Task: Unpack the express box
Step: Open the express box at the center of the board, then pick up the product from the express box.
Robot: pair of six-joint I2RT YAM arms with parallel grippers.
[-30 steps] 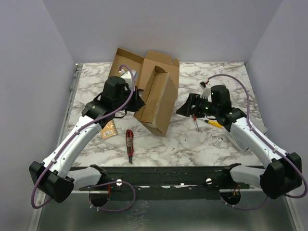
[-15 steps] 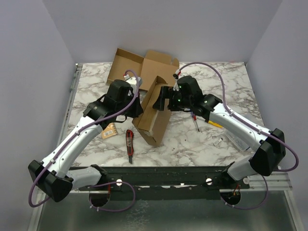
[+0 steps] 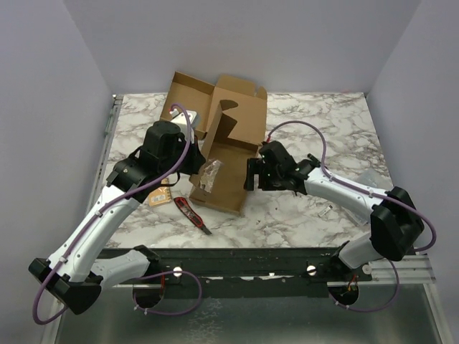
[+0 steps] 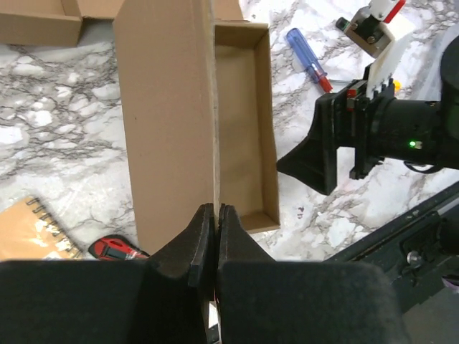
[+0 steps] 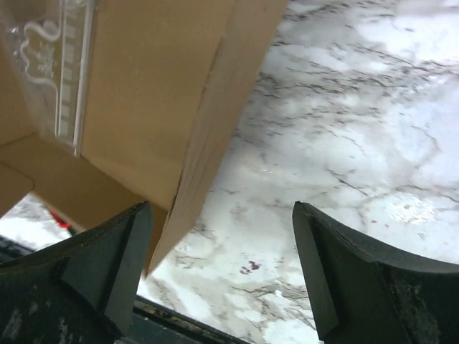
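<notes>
1. Resting on the worktop (image 3: 323, 122) at the far left is a spiral notebook (image 3: 159, 196), and just right of it a red knife (image 3: 192, 213). Both lie outside the carton and clear of my reach into it.
2. My left claw (image 4: 216, 215) is closed tight on the thin left wall of the express box (image 3: 231, 161). I pinch that wall so the carton cannot slide or tip while the other arm works.
3. The express box sits mid-worktop between my two arms, with its flaps thrown open toward the far side.
4. A clear packet (image 3: 209, 175) lies inside against the left wall. By my reckoning it is the thing left to lift out.
5. My right claw (image 5: 219, 215) is spread wide and holds nothing. It hangs low at the box's right wall with the cardboard edge just inside one finger (placed, I judge, either to steady that side or to go in for the packet).
6. Farther right, a blue-handled screwdriver (image 4: 308, 56) lies beyond the box.
</notes>
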